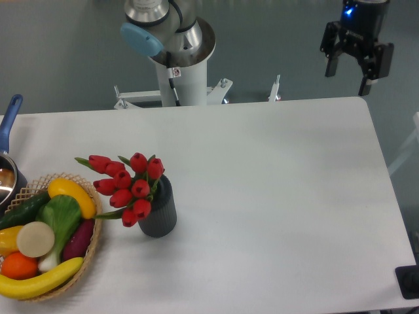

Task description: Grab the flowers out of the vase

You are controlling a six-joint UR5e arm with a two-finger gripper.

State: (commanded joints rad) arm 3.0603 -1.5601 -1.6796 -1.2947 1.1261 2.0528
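the black two-finger gripper (355, 69) hangs wide open, well apart from the red tulip flowers (127, 187) leaning leftward out of the ribbed dark grey vase (160, 210), untouched.

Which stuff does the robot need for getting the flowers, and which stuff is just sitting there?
Needed: the flowers, the vase that holds them, the open tool.

Just there: the basket of toy fruit and vegetables, the pot at the table's left edge.
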